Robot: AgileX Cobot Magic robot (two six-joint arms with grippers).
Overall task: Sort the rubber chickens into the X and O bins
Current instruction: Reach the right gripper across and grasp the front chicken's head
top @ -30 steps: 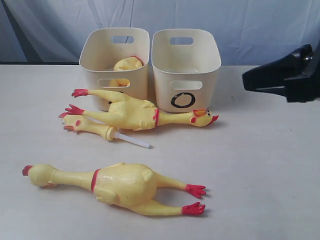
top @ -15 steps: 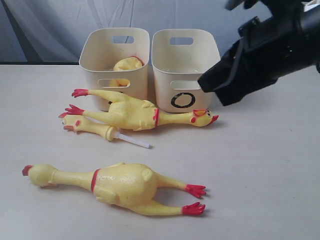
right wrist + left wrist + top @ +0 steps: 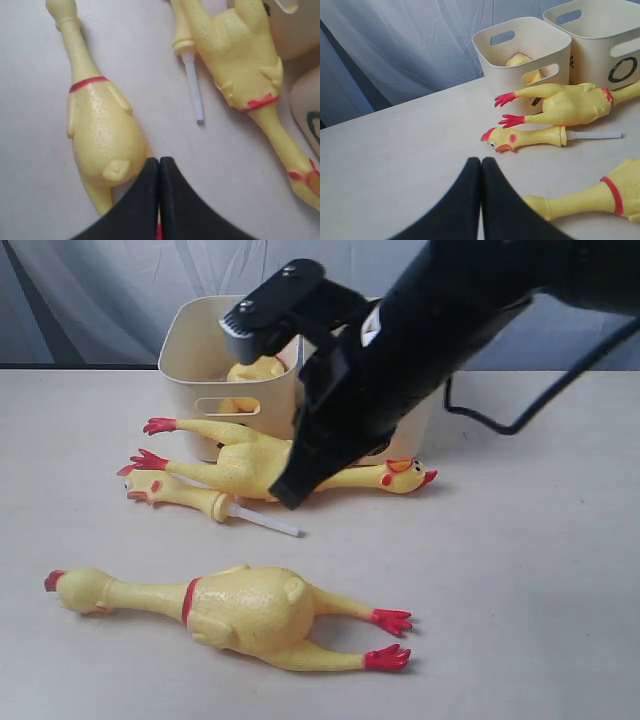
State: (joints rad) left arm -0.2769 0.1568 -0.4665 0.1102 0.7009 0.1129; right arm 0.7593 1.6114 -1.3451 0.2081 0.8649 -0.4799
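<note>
Arm [image 3: 440, 330] blocks O bin [image 3: 590, 56] in exterior view; left gripper [image 3: 481, 162], right gripper [image 3: 159, 162] clenched empty.

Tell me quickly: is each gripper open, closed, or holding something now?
Left gripper: closed, holding nothing.
Right gripper: closed, holding nothing.

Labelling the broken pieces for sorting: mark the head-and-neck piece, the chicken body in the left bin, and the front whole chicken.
head-and-neck piece [image 3: 530, 138], left wrist view, on its yellow neck.
binned chicken body [image 3: 255, 371], exterior view, on its yellow top.
front whole chicken [image 3: 250, 610], exterior view, on its body.
</note>
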